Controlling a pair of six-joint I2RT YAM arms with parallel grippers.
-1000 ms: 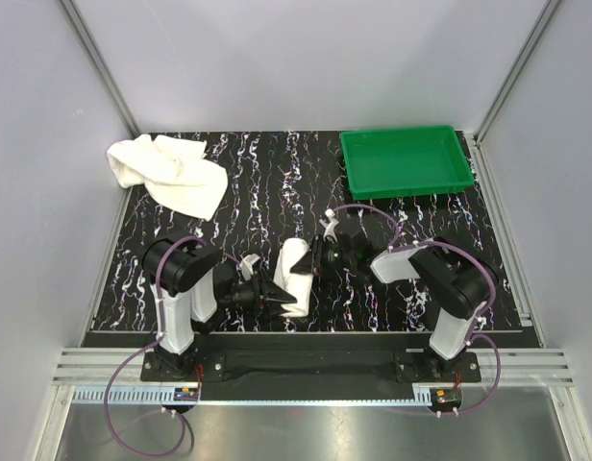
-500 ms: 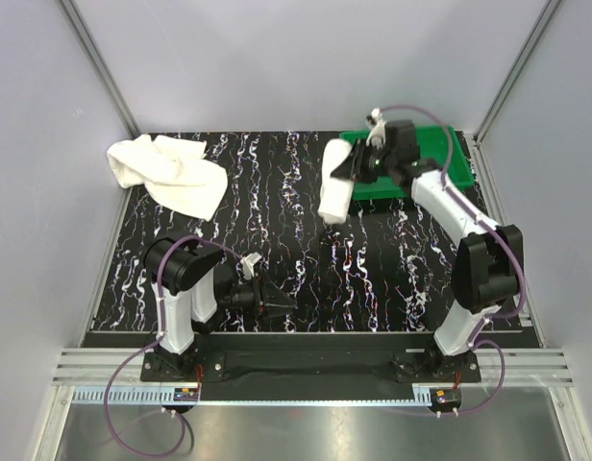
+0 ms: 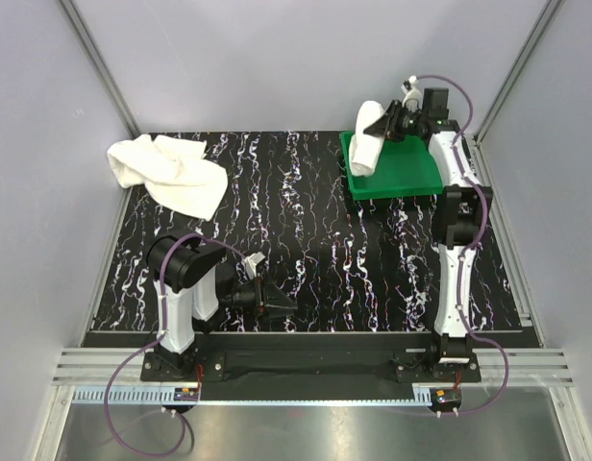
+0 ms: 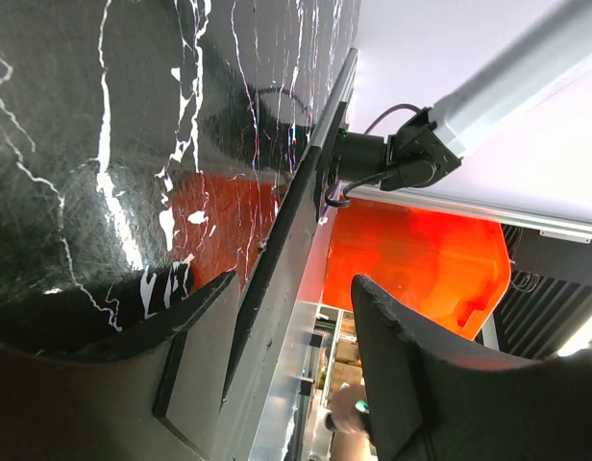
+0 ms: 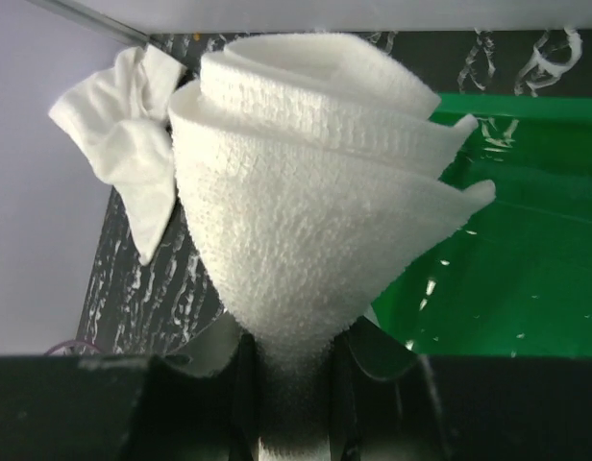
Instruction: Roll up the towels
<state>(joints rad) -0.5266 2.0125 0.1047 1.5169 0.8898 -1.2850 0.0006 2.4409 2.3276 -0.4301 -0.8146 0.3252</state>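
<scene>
white rolled towel (image 3: 365,154) pinched in right fingers (image 3: 387,123) above green tray (image 3: 404,175).

Far left — loose towel (image 3: 169,171) on table (image 3: 306,240); far right — tray (image 3: 404,175), rolled towel (image 3: 366,150) above its left edge.

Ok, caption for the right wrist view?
Right gripper pinches a rolled white terry-cloth towel, green plastic tray behind.

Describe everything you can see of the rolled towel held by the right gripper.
The rolled towel is white, nubbly terry cloth, wound in loose layers that flare into a cone at one end. The right gripper pinches its middle, holding it above the left part of the green tray. Nothing else touches it.
</scene>
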